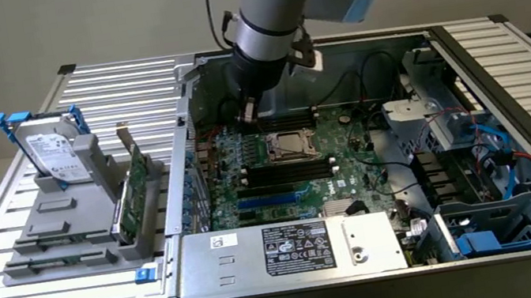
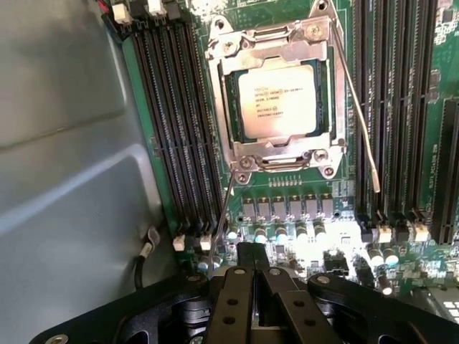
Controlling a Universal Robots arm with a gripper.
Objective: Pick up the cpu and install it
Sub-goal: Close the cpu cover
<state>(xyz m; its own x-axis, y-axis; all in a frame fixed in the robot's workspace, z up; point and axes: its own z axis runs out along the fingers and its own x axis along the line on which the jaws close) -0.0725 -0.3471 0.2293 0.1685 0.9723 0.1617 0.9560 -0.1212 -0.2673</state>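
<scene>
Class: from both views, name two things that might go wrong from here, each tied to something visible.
1. The shut pincer seems to hang close above the small capacitors; a dip might hit them.
2. The thin lever beside the cpu looks unlatched; a sideways move might snag it.

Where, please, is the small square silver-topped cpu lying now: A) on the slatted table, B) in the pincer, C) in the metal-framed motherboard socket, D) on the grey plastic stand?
C: the silver-topped cpu sits inside the metal-framed motherboard socket, apart from the shut pincer.
</scene>
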